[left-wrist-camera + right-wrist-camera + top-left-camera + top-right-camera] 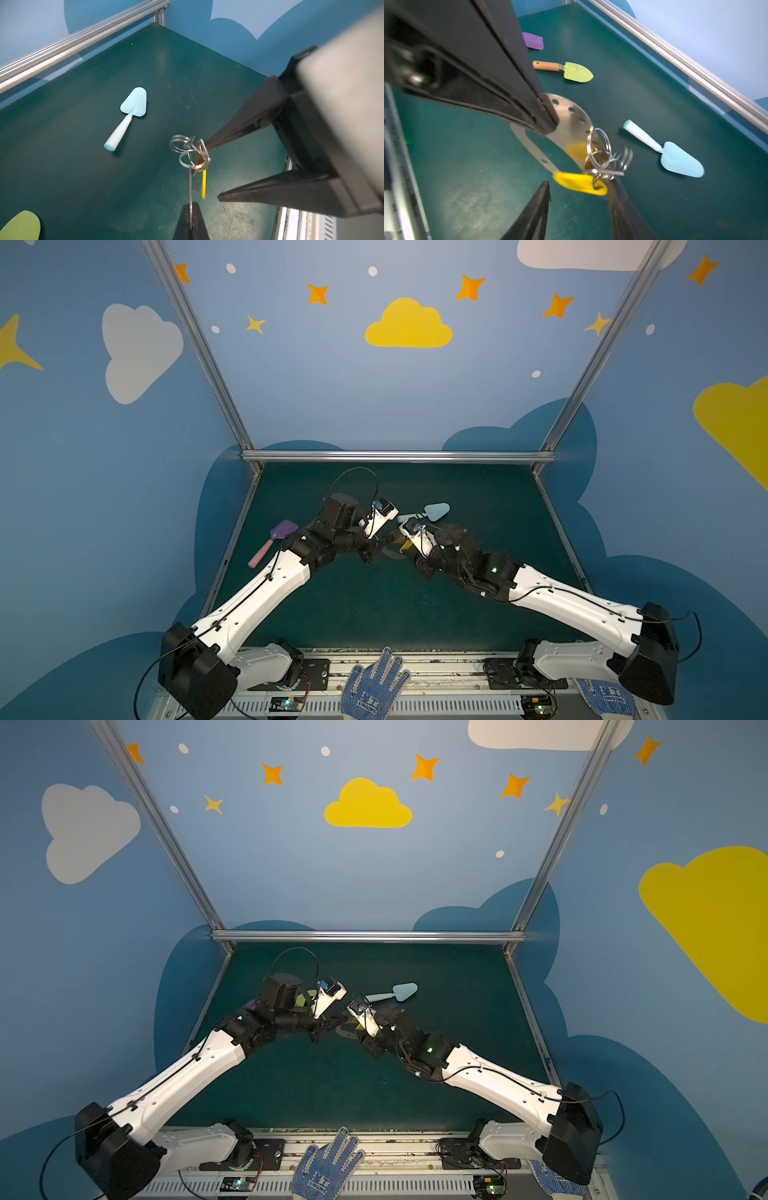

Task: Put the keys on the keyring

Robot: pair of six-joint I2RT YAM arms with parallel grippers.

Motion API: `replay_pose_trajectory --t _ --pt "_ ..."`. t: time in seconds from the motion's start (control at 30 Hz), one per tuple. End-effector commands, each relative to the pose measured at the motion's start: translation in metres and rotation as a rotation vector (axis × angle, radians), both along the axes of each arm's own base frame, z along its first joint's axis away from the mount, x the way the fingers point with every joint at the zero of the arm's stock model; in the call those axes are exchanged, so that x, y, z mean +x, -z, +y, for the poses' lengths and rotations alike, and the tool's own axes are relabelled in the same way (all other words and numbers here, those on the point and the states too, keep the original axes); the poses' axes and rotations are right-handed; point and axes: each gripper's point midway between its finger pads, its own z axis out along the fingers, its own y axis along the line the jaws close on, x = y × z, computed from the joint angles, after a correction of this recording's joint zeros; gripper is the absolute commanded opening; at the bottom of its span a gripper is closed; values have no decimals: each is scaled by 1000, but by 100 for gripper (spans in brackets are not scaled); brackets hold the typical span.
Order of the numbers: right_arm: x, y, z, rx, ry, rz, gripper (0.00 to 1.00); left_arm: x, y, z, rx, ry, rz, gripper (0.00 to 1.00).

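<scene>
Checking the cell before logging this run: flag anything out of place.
A blue-dotted work glove rests on the middle of the front rail, a second glove at its right end. Neither belongs in the workspace. Nothing looks spilled or damaged.

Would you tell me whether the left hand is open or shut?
Shut: in the right wrist view, the left hand pinches the keyring by its edge, with no gap showing.

White shells on the left arm (266, 589) and right arm (573, 608), black joints (309, 553), thin black cable (243, 600) clipped along each. A green light (494, 570) glows behind the right claw (579, 185); it and the left claw (190, 209) end in tapered black fingers (533, 212).
</scene>
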Motion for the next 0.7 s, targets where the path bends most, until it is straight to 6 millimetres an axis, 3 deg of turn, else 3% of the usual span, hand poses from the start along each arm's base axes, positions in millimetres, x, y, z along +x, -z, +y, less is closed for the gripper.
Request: replay_pose_trajectory --t 0.0,0.53,0.6,0.67 --pt "16 -16 -4 -28 74 -99 39 -6 -24 -5 -58 29 -45 4" --pt "13 -40 -22 47 123 -158 24 -12 -23 -2 -37 40 -51 4" --pt "11 -39 -28 41 123 -160 19 -12 -24 -2 -35 43 -54 4" --pt "9 -36 -32 32 110 -157 6 -13 -26 -2 -35 47 -59 4"
